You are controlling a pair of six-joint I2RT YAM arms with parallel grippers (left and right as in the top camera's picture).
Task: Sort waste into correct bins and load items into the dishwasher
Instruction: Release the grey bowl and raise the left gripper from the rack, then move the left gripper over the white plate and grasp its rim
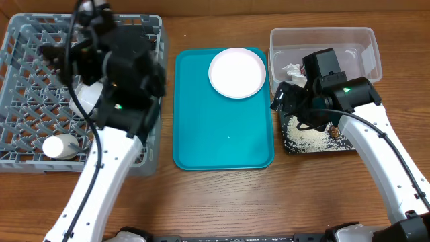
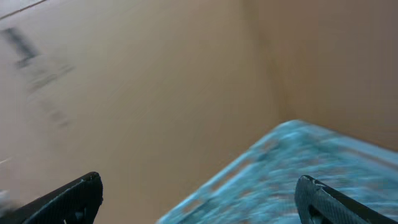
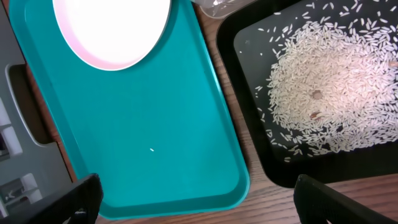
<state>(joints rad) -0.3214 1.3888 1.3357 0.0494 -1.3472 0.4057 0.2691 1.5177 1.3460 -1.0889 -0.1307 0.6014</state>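
Observation:
The grey dishwasher rack (image 1: 27, 101) stands at the left, with a small white cup (image 1: 59, 146) lying in it and a pale cup (image 1: 91, 95) partly under my left arm. My left gripper (image 2: 199, 193) is open and empty above the blurred rack (image 2: 298, 168). A round white plate (image 1: 236, 72) sits on the teal tray (image 1: 222, 141). The clear tub (image 1: 359, 40) holds a crumpled white paper scrap (image 1: 291, 69). Rice (image 3: 329, 93) with small brown bits lies in the black tray (image 3: 249, 155). My right gripper (image 3: 198, 190) hangs open by the teal tray's right edge.
The clear tub and the black tray (image 1: 349, 144) sit close together at the right, partly covered by my right arm. A strip of bare wooden table runs along the front edge. The edge of the grey rack shows left of the teal tray.

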